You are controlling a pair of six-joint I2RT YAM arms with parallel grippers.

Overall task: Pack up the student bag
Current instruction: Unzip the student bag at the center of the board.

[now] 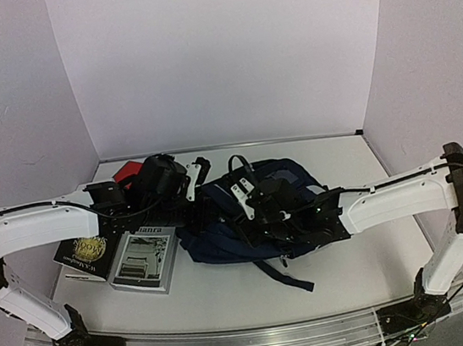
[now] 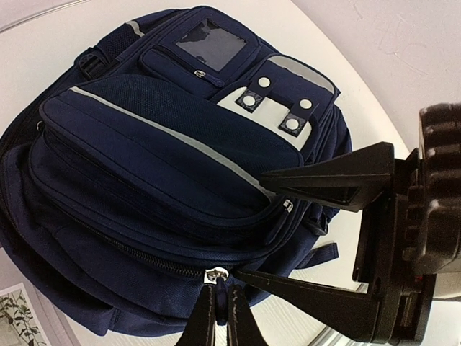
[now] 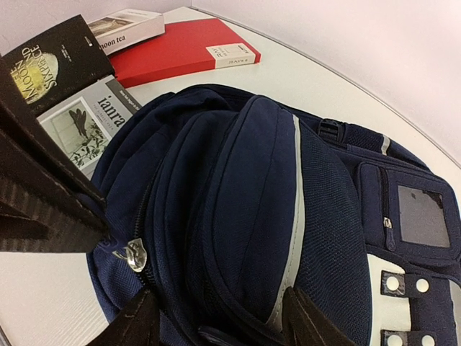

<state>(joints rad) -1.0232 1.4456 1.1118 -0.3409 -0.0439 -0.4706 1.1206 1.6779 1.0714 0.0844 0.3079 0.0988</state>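
From above, the student bag point(image 1: 218, 236) lies on the table point(image 1: 231, 301), just beside a grey book point(image 1: 145, 261). The left wrist view shows the left gripper point(image 2: 251, 225) clenched on a zipper pull point(image 2: 214, 276). The right wrist view shows the right gripper point(image 3: 180, 281) released, straddling the bag's edge.

The top external camera is looking down from above and behind the arm bases, taking in the whole counter point(image 1: 230, 292) from afar. The left wrist camera is hovering close over the student bag point(image 2: 166, 166), facing its front pockets. The right wrist camera is viewing that bag from the opposite side, equally near, and catching the red book point(image 3: 180, 54) the overhead view is also showing
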